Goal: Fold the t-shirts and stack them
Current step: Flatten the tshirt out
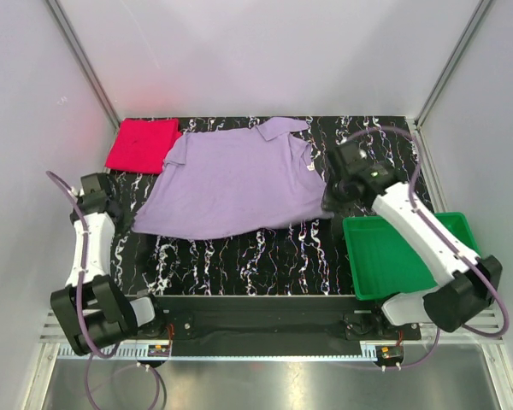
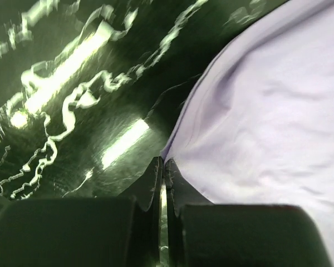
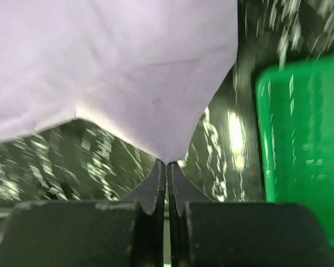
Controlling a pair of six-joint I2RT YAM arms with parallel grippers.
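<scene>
Here, left pincer (image 2: 163, 165) clamped on lavender shirt (image 1: 231, 179) corner; right pincer (image 3: 167, 166) likewise, pink shirt (image 1: 141, 145) folded far-left

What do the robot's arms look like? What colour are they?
The left arm and right arm have smooth white tube sections joined by chunky black joints. A thin purple cable loops along each one. The right arm shows a tiny green light. The left gripper and right gripper each have two flat black fingers tapering to points.
</scene>
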